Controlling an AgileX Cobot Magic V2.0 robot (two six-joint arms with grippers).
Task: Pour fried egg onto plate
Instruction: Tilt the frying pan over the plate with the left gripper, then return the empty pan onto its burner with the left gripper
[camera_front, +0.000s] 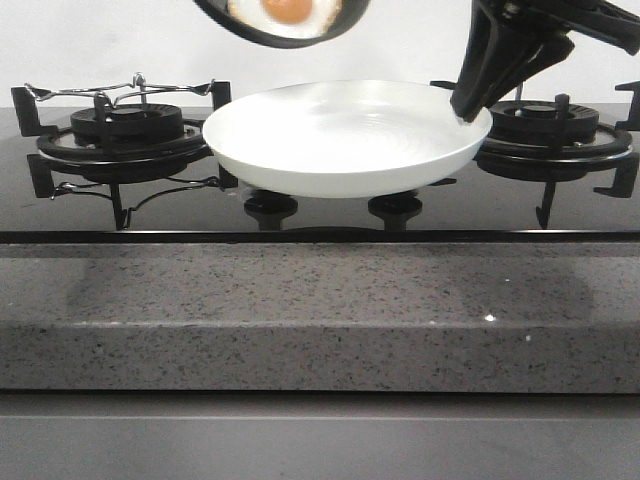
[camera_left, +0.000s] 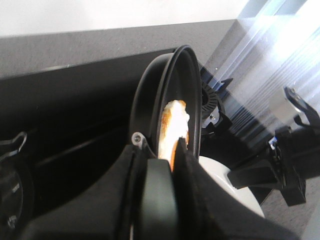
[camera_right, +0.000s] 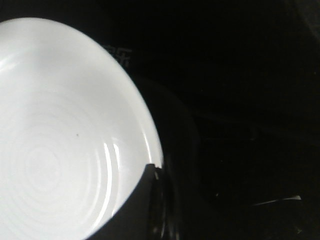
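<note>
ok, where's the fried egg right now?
Front view: the fried egg sits in the tilted black pan, top centre-left, above the plate's far rim.

Low front view facing the stove, both close wrist views sharing the plate (camera_front: 345, 140)

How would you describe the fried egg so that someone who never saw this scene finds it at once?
Start at the black stove with two burners and find the white plate held above it, between them. Above the plate hangs a tilted black pan, and the fried egg lies in that pan. It is the only thing with an orange yolk and white edge.
</note>
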